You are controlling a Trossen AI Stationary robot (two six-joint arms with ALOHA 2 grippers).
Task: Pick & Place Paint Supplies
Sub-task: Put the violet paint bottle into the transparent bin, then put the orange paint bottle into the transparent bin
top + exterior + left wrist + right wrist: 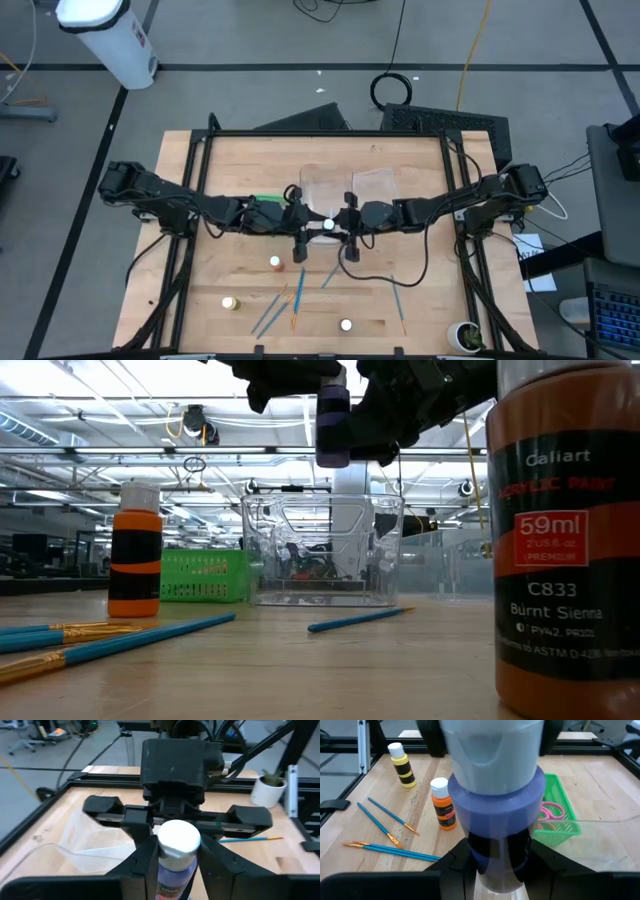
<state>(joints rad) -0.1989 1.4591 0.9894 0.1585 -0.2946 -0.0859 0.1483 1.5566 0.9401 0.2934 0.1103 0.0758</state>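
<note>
Bottle in hand: purple paint bottle [327,226] with a white cap, lifted clear of the counter [230,170] at mid-table, between both arms.
Left gripper [176,860]: fingers [142,857] on either side of the bottle just below its cap, touching or nearly so; a firm pinch cannot be told.
Right gripper [492,865]: fingers pinching the bottle's lower body from the opposite side.
Height: in the low view the bottle [333,422] hangs above the clear bin [322,550].
Clear bin: on the counter just beyond the grippers, far side of centre.
Green basket [559,812]: left of the bin, pink-handled scissors [551,811] inside.
Orange bottle [275,263]: upright, near side, just left of centre.
Yellow bottle [230,302]: upright, nearer and farther left.
Burnt sienna bottle [346,325]: upright at the near edge.
Brushes [283,305]: blue-handled, scattered on the near half of the counter, one [330,275] lying apart toward the centre.
</note>
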